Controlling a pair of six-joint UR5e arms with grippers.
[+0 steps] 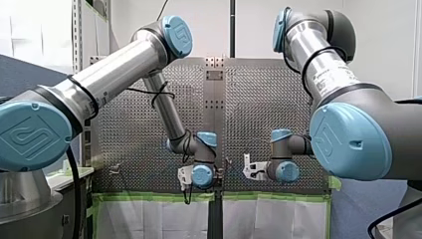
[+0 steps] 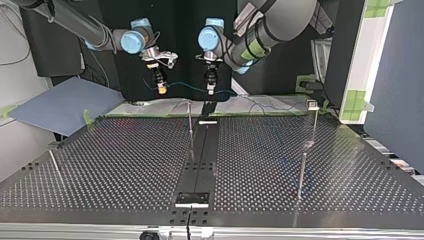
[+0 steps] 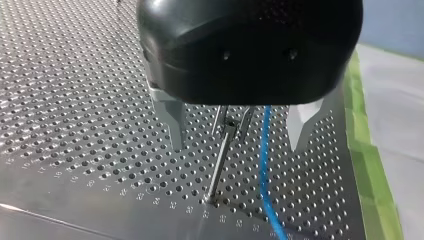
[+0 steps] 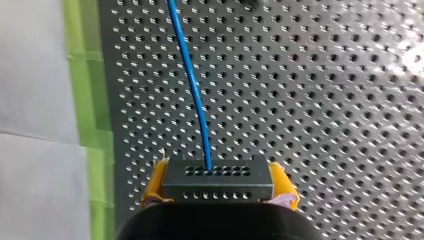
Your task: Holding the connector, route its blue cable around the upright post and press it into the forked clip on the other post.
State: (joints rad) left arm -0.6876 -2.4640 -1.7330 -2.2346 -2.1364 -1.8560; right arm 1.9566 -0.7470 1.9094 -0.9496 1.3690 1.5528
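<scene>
My right gripper (image 4: 218,186) is clamped on the connector (image 4: 217,175), a black block with rows of small holes, and its yellow pads (image 4: 155,182) press on the block's two ends. The blue cable (image 4: 192,85) leaves the middle of the connector's face and runs straight ahead of the gripper, above the perforated table (image 4: 310,100), with a strip of green tape (image 4: 82,75) along the table's edge beside it. My left gripper (image 3: 237,135) holds nothing: its metal fingers (image 3: 174,120) stand wide apart under the black body. A thin post (image 3: 219,160) rises from the table between the fingers, tilted in the left wrist view, with a small fork (image 3: 231,125) at its tip. The cable hangs down just beside the fork, on the side nearer the tape. It lies outside the prongs, and I cannot tell whether it touches them. In the top view both grippers hang over the far edge of the table, near 12 o'clock, with my right one at 9 o'clock of my left one. The cable sags between them and trails on toward 3 o'clock past my left gripper. A bare rod (image 2: 190,117) stands at 7 o'clock of my left gripper, and I cannot tell whether it is the forked post.
</scene>
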